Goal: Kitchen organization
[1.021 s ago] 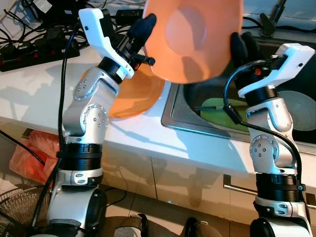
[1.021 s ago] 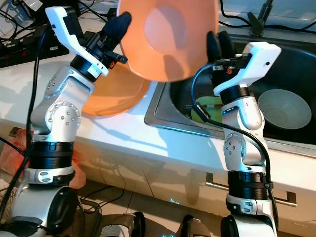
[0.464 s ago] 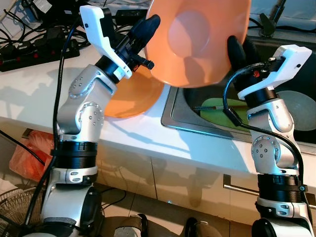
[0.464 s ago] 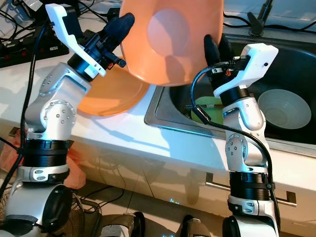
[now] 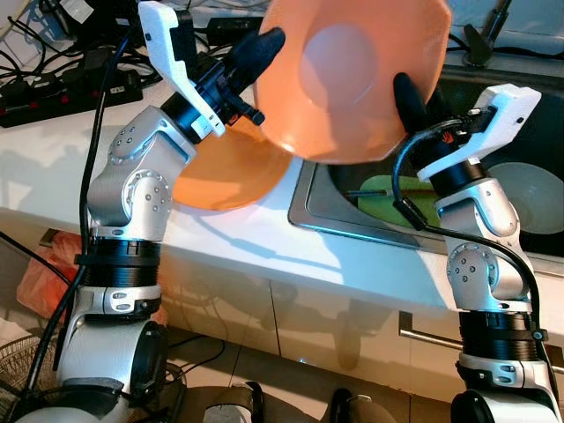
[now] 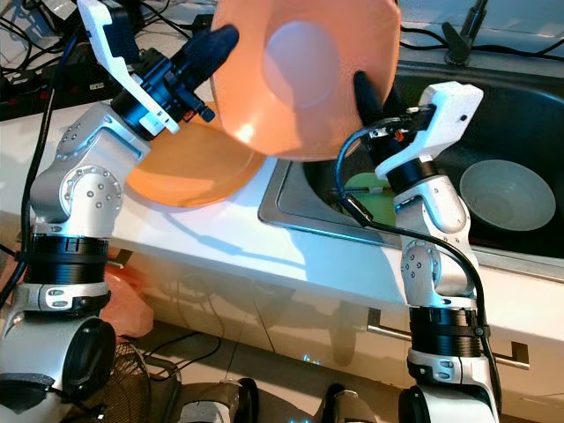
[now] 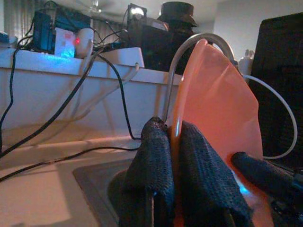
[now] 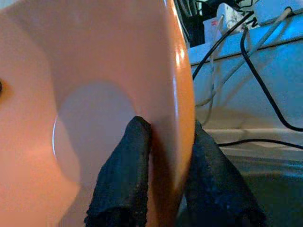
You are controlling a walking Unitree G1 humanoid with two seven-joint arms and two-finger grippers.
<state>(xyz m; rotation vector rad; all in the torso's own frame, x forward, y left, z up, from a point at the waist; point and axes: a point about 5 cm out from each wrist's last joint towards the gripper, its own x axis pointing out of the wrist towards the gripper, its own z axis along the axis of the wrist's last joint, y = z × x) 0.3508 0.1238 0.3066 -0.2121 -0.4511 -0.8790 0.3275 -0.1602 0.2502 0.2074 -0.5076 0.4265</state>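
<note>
with my left gripper point(image 5: 264, 40) and right gripper point(image 5: 407, 88) each pinching opposite rims of the orange basin point(image 5: 352, 79), held tilted above the sink point(image 5: 352, 225) edge, i should keep both clamps even and level it before lowering.

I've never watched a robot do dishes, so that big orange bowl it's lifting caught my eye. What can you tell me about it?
The orange bowl is large, glossy and smooth, plastic by the look of it, with a flat round base facing the camera. It is held up in the air, tipped on edge, above the counter's edge and the sink. The left tool pinches its rim on one side and the right tool pinches the opposite rim, one finger inside, one outside.
</note>
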